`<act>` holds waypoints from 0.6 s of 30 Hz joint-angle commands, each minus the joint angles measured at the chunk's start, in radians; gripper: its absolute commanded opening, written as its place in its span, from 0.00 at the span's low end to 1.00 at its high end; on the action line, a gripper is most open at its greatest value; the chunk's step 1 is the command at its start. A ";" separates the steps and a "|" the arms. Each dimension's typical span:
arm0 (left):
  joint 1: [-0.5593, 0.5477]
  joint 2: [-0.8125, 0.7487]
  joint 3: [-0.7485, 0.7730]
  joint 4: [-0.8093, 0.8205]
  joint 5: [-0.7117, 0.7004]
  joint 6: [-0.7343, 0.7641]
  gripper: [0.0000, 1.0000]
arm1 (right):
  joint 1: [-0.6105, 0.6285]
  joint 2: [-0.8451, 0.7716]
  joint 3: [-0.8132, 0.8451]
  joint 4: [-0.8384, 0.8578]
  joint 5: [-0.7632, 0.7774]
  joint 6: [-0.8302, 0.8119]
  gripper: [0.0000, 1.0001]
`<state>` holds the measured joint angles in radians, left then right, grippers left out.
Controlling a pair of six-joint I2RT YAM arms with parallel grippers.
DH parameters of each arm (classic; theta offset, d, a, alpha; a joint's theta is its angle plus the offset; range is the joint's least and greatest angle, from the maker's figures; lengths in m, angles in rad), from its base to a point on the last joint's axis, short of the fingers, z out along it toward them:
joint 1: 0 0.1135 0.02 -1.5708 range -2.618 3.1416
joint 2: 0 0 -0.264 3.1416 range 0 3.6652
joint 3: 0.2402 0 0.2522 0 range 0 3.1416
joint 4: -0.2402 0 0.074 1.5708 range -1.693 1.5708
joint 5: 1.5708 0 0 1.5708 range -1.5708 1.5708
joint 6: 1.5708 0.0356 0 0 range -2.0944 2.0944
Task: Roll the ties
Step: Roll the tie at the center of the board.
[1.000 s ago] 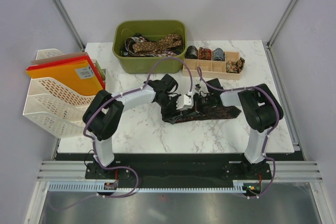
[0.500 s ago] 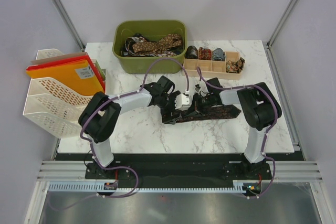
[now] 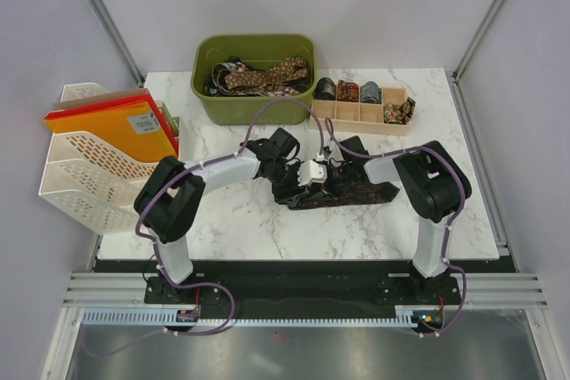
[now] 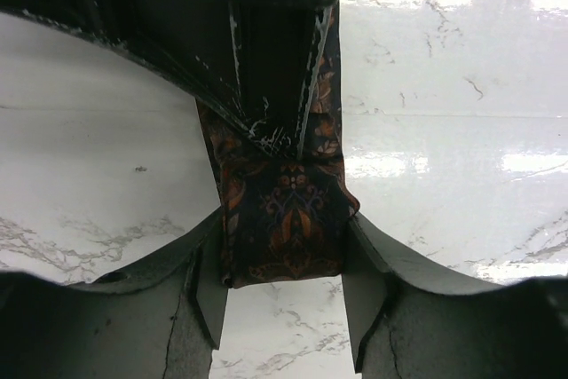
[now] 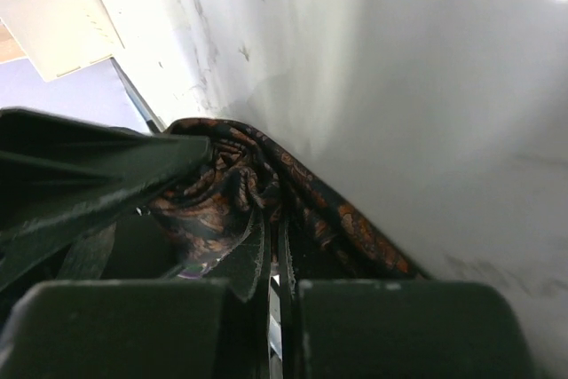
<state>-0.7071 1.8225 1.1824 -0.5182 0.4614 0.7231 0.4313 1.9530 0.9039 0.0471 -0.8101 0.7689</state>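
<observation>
- The right arm (image 3: 419, 180) has swung in toward the left arm (image 3: 214, 166) over the last second, so the two sets of jaws, a little apart before, now sit just beside each other over the middle of the counter (image 3: 232, 220)
- The tie (image 3: 361, 191) has drawn in with them: its wide right end lies slightly further left than it did, while its left end has stayed put
- My reading is that the strip is being gathered for a turn of the roll, and most of its length is not yet wound
- Left jaws: part-way closed across the tie's width, both pads (image 4: 209, 295) touching the edges of a folded end that fills the gap between them
- Right jaws: nearly together with only a sliver between, pinching a crumpled fold of the same fabric
- The tie is near black with a small rust-orange paisley print, soft and creasing easily; it lies mid-counter, running from the jaws out to the right, nearer the arms than the wooden tray (image 3: 356, 122) of finished rolls (image 3: 347, 91) and the olive bin (image 3: 207, 95) of loose ties
</observation>
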 commanded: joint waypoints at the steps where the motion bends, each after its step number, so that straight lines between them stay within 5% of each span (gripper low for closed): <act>1: -0.017 0.011 0.100 -0.057 0.033 -0.010 0.54 | 0.040 0.067 -0.023 0.029 0.132 0.039 0.00; 18: -0.068 0.201 0.177 -0.106 -0.030 -0.025 0.50 | 0.049 0.034 -0.059 0.112 0.063 0.081 0.06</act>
<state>-0.7383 1.9533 1.3651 -0.6666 0.4374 0.6941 0.4538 1.9667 0.8711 0.1665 -0.8150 0.8764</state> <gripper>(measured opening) 0.517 0.046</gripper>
